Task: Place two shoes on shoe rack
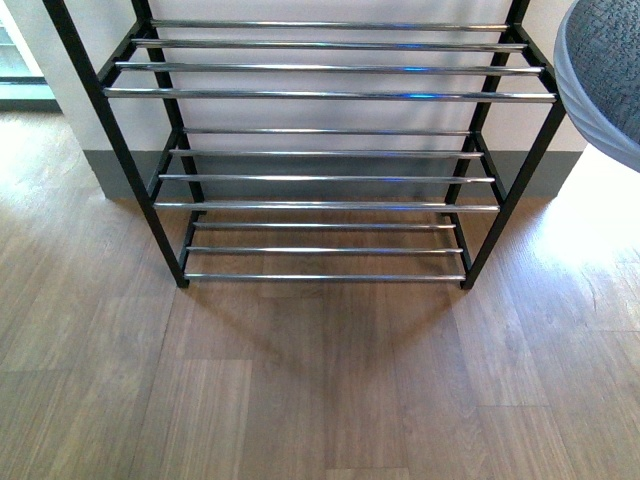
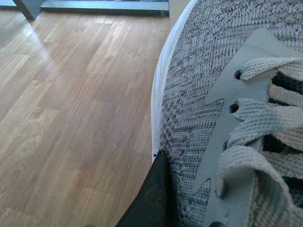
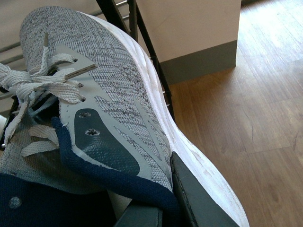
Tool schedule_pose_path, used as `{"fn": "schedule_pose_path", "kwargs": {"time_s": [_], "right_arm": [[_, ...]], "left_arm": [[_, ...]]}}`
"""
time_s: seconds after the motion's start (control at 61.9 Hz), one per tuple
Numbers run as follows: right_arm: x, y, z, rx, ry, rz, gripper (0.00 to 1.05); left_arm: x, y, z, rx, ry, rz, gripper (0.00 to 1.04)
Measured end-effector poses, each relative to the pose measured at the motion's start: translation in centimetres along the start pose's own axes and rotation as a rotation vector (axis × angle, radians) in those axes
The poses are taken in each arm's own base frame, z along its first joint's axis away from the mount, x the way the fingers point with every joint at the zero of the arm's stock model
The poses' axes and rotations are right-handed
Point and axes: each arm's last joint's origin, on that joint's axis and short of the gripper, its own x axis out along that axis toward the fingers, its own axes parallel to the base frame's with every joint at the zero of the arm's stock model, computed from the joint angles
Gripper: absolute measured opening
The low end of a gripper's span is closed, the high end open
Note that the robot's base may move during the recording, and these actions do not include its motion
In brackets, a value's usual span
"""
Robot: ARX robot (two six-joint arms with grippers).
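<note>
The right gripper (image 3: 170, 208) pinches one shoe (image 1: 608, 60) by its side, up at 2 o'clock near the shoe rack (image 1: 330, 94), likely so it can go on there first, and the left gripper (image 2: 154, 201) pinches the other shoe (image 2: 203, 85) the same way, out of front sight.

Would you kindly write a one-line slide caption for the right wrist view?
Right gripper grips a grey knit sneaker beside the shoe rack, over wooden floor.
</note>
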Motion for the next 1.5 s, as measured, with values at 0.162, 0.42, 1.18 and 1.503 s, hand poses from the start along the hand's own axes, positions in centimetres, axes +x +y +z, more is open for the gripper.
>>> {"fn": "schedule_pose_path", "kwargs": {"time_s": [0.162, 0.42, 1.18, 1.503], "right_arm": [[0.01, -0.01, -0.01, 0.0, 0.001, 0.0, 0.01], [0.01, 0.0, -0.01, 0.0, 0.0, 0.0, 0.01], [0.02, -0.03, -0.14, 0.002, 0.005, -0.001, 0.01], [0.02, -0.03, -0.14, 0.002, 0.005, -0.001, 0.01]], "left_arm": [[0.0, 0.0, 0.01, 0.0, 0.0, 0.0, 0.03], [0.0, 0.0, 0.01, 0.0, 0.0, 0.0, 0.03], [0.02, 0.0, -0.09, 0.001, 0.002, 0.001, 0.03], [0.02, 0.0, -0.09, 0.001, 0.002, 0.001, 0.03]]}}
